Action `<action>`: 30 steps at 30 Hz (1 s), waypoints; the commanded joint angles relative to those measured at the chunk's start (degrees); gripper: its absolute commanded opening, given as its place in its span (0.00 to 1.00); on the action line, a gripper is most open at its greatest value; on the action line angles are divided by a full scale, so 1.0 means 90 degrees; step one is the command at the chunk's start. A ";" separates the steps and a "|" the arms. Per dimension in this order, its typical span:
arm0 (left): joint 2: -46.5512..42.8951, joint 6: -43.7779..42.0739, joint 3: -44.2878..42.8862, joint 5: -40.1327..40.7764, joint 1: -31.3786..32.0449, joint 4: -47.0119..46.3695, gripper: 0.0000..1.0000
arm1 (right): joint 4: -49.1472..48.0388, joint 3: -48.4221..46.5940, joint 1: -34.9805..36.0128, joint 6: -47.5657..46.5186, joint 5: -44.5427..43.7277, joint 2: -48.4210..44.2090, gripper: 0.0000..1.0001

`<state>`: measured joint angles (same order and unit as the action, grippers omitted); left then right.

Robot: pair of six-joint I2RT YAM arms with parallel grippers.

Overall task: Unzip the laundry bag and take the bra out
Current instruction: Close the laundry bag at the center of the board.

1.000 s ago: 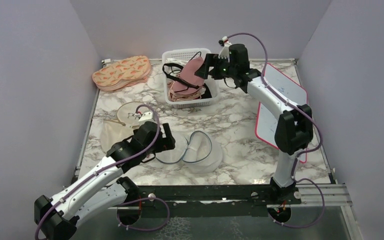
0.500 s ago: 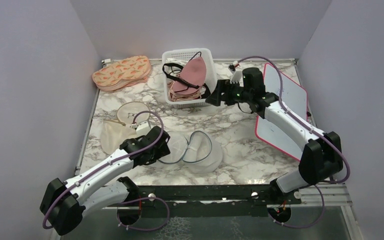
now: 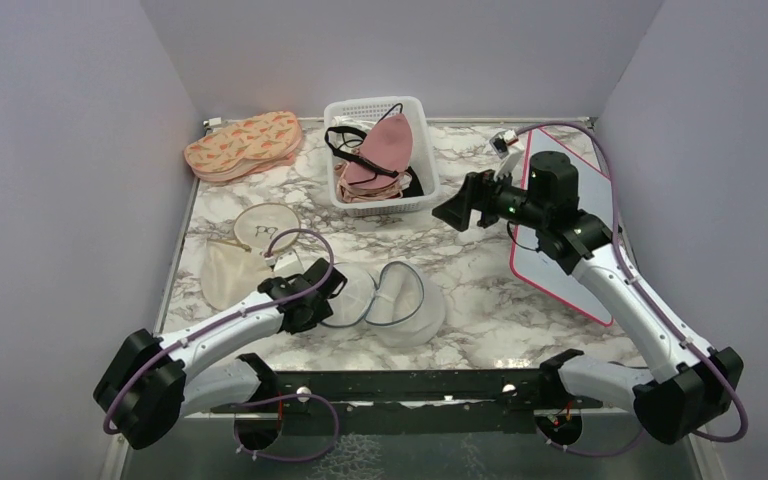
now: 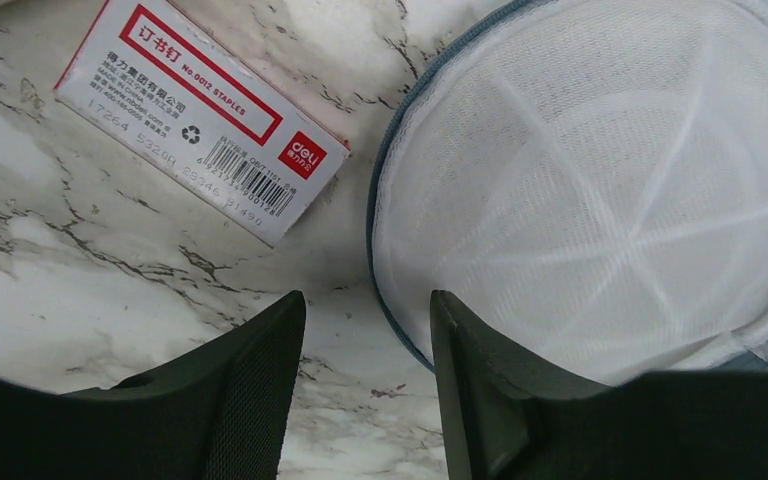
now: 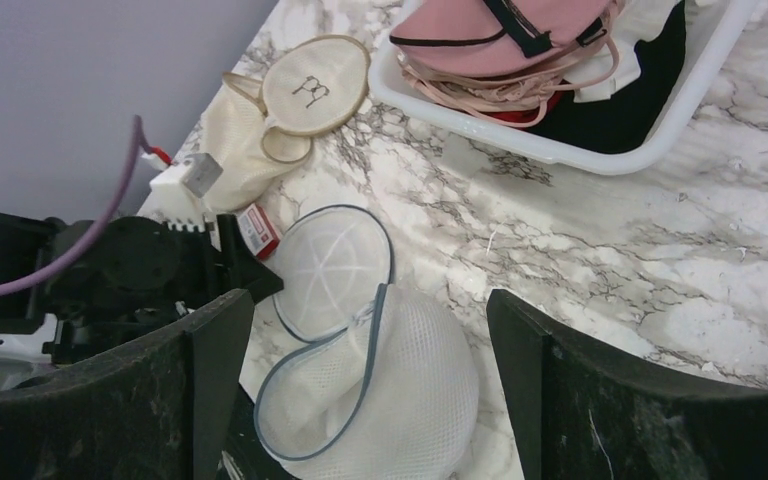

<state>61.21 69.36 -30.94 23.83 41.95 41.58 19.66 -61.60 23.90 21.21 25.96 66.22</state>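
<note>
Round white mesh laundry bag point(image 3: 400, 305) lies unzipped on marble table point(image 3: 480, 270); dusty-pink bra point(image 3: 388, 140) sits in white slotted basket point(image 3: 415, 108).
Left gripper point(image 4: 365, 390) half-spread, empty, at bag rim beside red-white staple box point(image 4: 200, 110); right gripper point(image 5: 370, 390) wide, empty.

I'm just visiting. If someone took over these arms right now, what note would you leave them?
Left claw: open, empty, low by the flipped-open lid of the bag.
Right claw: open, empty, above the table between basket and bag.
Bra: atop the pile in the basket.
Bag: unzipped, nothing pink seen inside.
Done: unzipping and removal, it seems.
Left: probably more work on the bag, then pulling the arms back.
</note>
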 commanded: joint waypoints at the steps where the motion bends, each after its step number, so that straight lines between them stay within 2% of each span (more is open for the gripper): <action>1: 0.0386 0.0082 0.0187 0.0221 -0.0028 -0.0629 0.42 | 0.0343 -0.0106 0.0020 -0.0166 -0.0140 -0.0394 0.86; 8: 0.1137 -0.0192 0.0160 0.0316 -0.0023 -0.0916 0.24 | 0.0492 -0.0053 0.0020 -0.0232 -0.0290 -0.0588 0.86; 12: 0.1088 -0.0635 -0.0010 0.0428 -0.0023 -0.0890 0.00 | 0.0521 -0.0016 0.0019 -0.0238 -0.0296 -0.0644 0.86; 17: 0.0303 -0.1628 -0.0560 0.0591 -0.0023 -0.0677 0.00 | 0.0765 -0.0058 0.0020 -0.0334 -0.0285 -0.0675 0.86; 24: -0.1370 -0.2903 -0.1192 0.0584 -0.0022 -0.0653 0.00 | 0.1195 0.0104 0.0020 -0.0584 0.0068 -0.0622 0.86; 30: -0.2031 -0.4423 -0.1414 -0.0214 -0.0013 -0.1586 0.00 | 0.1195 0.0377 0.0020 -0.0481 0.0291 -0.0641 0.86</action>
<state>44.99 41.58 -42.41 27.24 41.95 33.34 29.02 -59.66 23.90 17.21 25.50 61.06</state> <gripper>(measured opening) 0.006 0.860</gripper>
